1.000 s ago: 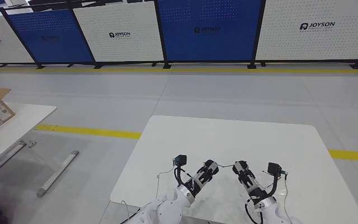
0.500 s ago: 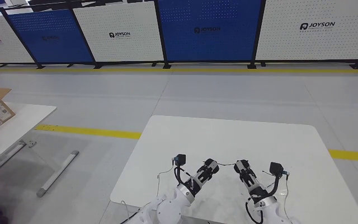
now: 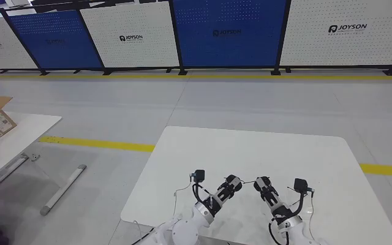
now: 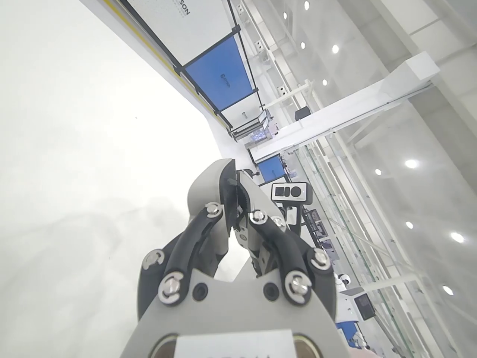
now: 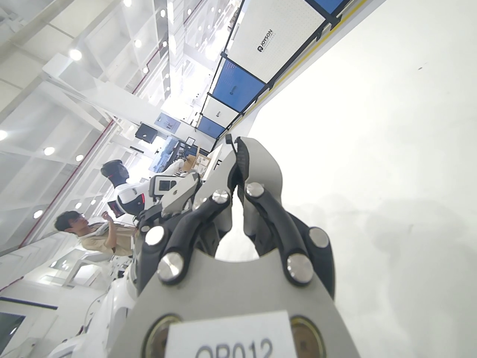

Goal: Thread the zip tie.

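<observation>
Alignment of the two ends is judged to be the step in hand. Both grippers are held over the near part of the table, tips turned toward each other and almost touching, so that one end of the zip tie can be met by the other. The left gripper is pinched narrow on a thin dark strip of the tie, seen edge-on between its pads. A firm grip is needed there so that the strip does not bend when pushed. The right gripper is likewise clamped tight, with a small black piece of the tie jutting past its tip. It is probably the head, though that cannot be told for certain. The tie is thus carried between the two tips, across the short gap. A slight misaim is likely to make the strip slide past the slot.
</observation>
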